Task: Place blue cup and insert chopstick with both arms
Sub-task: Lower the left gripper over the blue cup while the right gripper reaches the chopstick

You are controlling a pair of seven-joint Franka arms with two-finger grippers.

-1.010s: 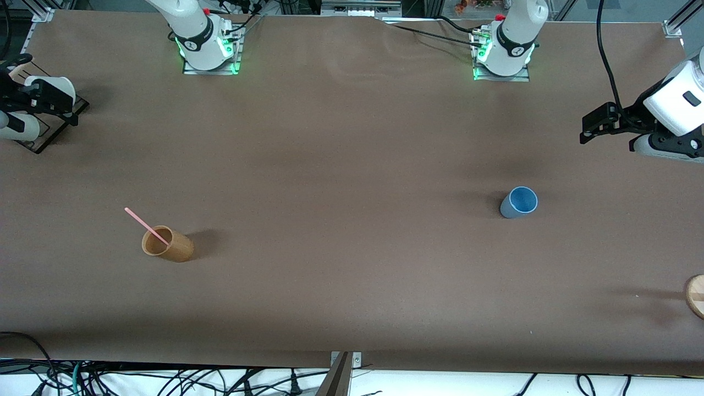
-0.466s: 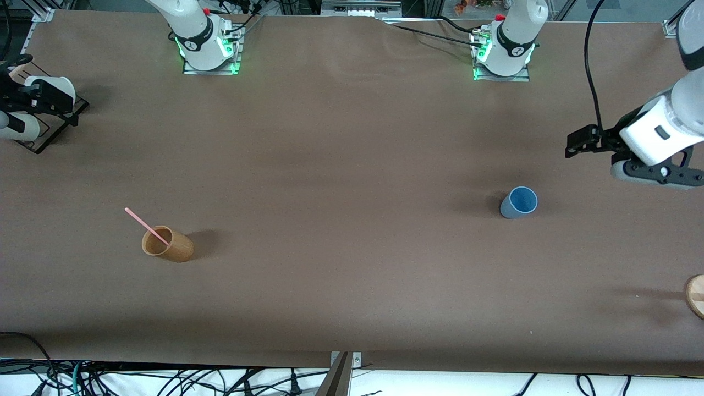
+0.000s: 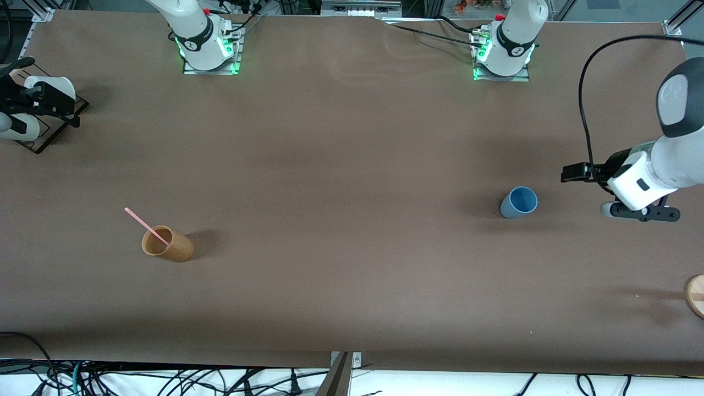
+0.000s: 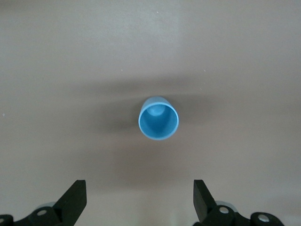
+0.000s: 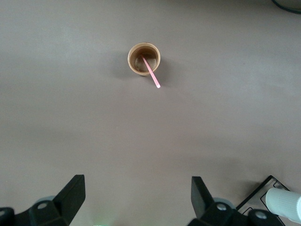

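Both grippers stand open and empty. From the front, the left gripper (image 3: 572,173) hangs over the table (image 3: 352,165) just beside the upright blue cup (image 3: 518,202), toward the left arm's end; the right gripper (image 3: 16,82) waits at the right arm's end, and the pink chopstick (image 3: 146,226) leans in the tan cup (image 3: 167,244).

Left wrist: spread fingers (image 4: 73,200) frame the blue cup (image 4: 158,118).

Right wrist: wide fingers (image 5: 70,193), with the tan cup (image 5: 144,59) holding the chopstick (image 5: 151,73).

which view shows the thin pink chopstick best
The right wrist view: the thin pink chopstick shows clearly, leaning out of the tan wooden-looking cup. The front view shows it smaller, in the same cup. The left wrist view does not show it.
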